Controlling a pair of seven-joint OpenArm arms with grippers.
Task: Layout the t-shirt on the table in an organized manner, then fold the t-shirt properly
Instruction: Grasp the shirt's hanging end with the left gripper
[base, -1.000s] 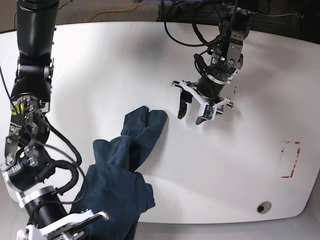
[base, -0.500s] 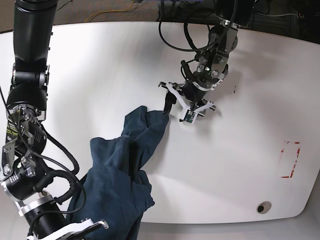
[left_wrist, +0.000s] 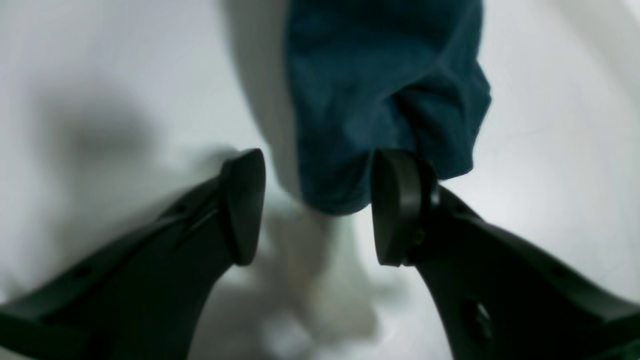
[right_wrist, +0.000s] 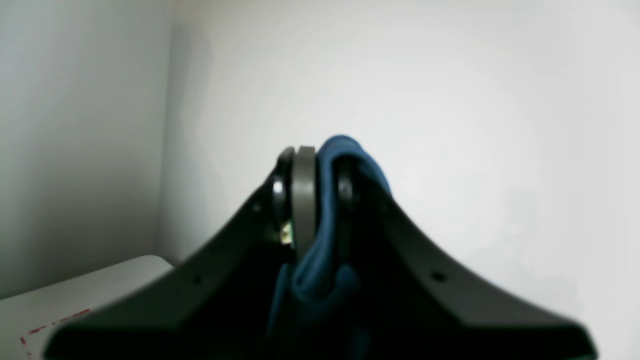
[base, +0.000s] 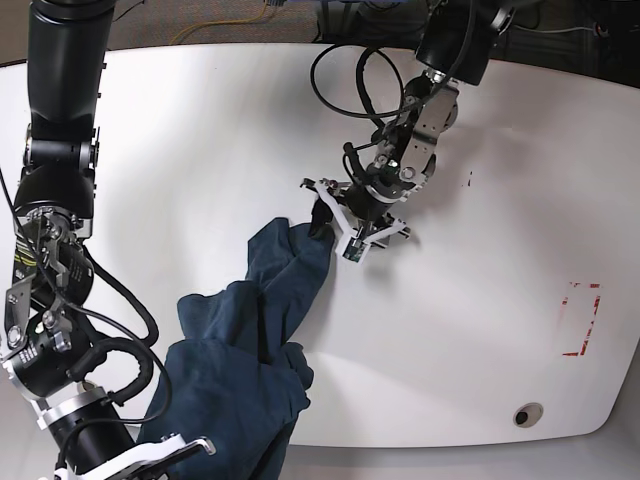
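The dark teal t-shirt (base: 250, 340) lies crumpled in a long bunch on the white table (base: 200, 130), running from mid-table to the front-left edge. My left gripper (base: 335, 232) stands open at the shirt's far tip. In the left wrist view the shirt's end (left_wrist: 385, 90) lies just beyond the open gripper (left_wrist: 312, 210), and the right finger (left_wrist: 400, 200) touches the cloth. My right gripper (base: 175, 450) is at the bottom left, its fingers cut off by the picture's bottom edge. The right wrist view shows that gripper (right_wrist: 325, 185) shut on a fold of the t-shirt (right_wrist: 350, 155).
A red tape rectangle (base: 582, 320) marks the table's right side, with a round grommet hole (base: 527, 414) near the front-right corner. Black cables (base: 345, 80) loop behind the left arm. The table's front edge runs just under the shirt's lower end.
My left gripper has moved left and down across the table to the shirt's far tip, staying open. The shirt's lower bunch has shifted slightly toward the front-left with the right arm.
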